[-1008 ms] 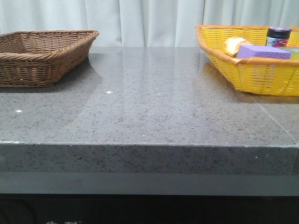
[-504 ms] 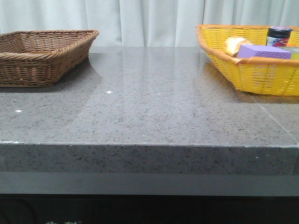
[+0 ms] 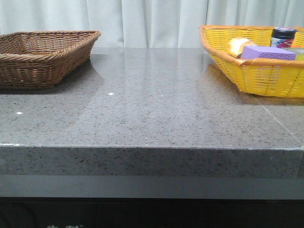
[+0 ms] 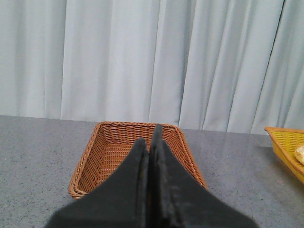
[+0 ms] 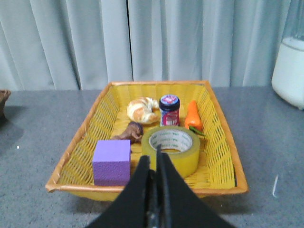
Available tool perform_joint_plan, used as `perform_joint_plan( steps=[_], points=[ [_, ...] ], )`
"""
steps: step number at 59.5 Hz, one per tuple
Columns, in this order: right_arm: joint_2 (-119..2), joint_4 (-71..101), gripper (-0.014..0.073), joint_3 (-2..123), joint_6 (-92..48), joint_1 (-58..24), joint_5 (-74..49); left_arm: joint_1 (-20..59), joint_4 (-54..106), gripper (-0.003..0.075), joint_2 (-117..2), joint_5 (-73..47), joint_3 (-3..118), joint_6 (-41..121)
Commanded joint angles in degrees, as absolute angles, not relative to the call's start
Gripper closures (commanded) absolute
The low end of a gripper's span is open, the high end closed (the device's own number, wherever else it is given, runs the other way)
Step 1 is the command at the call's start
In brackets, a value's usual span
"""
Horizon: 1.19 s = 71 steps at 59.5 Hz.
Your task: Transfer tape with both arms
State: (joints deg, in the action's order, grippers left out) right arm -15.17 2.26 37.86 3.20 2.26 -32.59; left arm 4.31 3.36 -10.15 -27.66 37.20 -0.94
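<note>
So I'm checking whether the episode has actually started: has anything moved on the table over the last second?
Nothing visibly changed in the front view. The brown wicker basket and the yellow basket sit where they were, with the purple sponge block and jar inside, and neither arm has come into that view.

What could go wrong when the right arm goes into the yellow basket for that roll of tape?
The right gripper is shut, so it must open before it can take the tape. The tape lies flat and crowded: the purple sponge block sits beside it, with the small jar and the orange carrot-like toy just behind, so fingers could knock these. The yellow basket wall is also near the roll and might catch a finger.
</note>
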Motion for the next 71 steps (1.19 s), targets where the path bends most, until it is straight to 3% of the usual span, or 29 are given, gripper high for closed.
perform_joint_plan(
  steps=[1,25,50,54,59,67,71],
  points=[
    [-20.98,2.22,0.0662,43.64,3.2,2.49,-35.06,4.18,3.85,0.0741,-15.78,-27.58,43.07,-1.19],
    [-34.93,2.22,0.0662,45.55,3.2,2.49,-39.12,4.18,4.13,0.0741,-29.67,-30.05,46.64,-1.19],
    [-39.26,0.43,0.065,44.96,3.14,2.49,-39.41,4.18,4.38,0.074,-36.93,-31.54,46.64,-1.19],
    [-39.26,0.0,0.0599,44.96,3.14,2.49,-39.89,4.18,4.38,0.0736,-37.78,-31.54,46.64,-0.96],
    [-39.26,-0.4,0.0465,44.96,3.14,2.49,-40.25,4.18,4.38,0.0678,-38.2,-31.54,46.64,0.0],
    [-39.26,-0.82,0.0178,44.96,3.14,2.49,-40.72,4.18,4.38,0.0414,-38.2,-31.54,46.64,0.8],
    [-39.26,-0.91,0.0076,44.96,3.14,2.49,-40.84,4.18,4.38,0.0283,-38.2,-31.54,46.64,0.94]
  ],
)
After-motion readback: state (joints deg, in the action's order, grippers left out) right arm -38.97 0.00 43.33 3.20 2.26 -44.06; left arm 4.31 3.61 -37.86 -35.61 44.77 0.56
